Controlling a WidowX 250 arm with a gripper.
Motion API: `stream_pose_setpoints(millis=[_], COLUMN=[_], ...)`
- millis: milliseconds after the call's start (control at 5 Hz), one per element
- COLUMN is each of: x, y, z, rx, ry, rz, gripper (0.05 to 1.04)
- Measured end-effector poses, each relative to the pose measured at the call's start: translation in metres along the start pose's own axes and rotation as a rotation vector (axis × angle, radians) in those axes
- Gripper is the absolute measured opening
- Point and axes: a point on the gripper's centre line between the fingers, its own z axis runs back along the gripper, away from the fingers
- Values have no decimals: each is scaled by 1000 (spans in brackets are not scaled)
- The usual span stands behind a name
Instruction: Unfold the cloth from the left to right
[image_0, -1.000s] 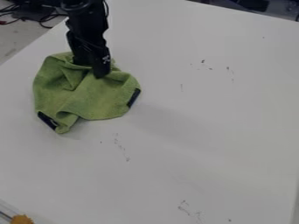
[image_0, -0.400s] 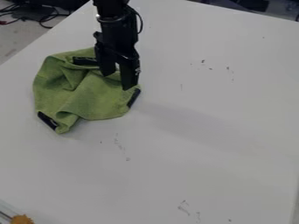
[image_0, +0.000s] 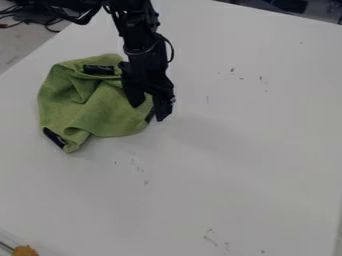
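Presently, the two-finger gripper (image_0: 149, 110) is positioned over the right edge of the green cloth (image_0: 103, 112), fingers spread, with fabric visible between them. The cloth lies creased on the upper left of the white table (image_0: 240, 165). Dark strips are located at its top (image_0: 99, 70), lower left and right edges. Outward, an orange object (image_0: 25, 251) occupies the view's lower-left corner; cables (image_0: 52, 22) lie beyond the table's upper-left edge.

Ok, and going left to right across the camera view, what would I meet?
Orange object, black patch at the lower left of the green cloth, second black patch near the cloth's upper edge, then the black hand.
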Motion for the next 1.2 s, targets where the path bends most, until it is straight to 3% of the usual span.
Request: stream_pose_setpoints(millis=[400, 800, 1000, 1200], x=[4, 4, 1, -8], y=[8, 15, 15, 9], z=[-12, -15, -13, -3], rx=[-5, -2, 1, 30], ry=[-31, -35, -15, 50], rz=[51, 64, 45, 27], gripper=[950, 386, 200, 94])
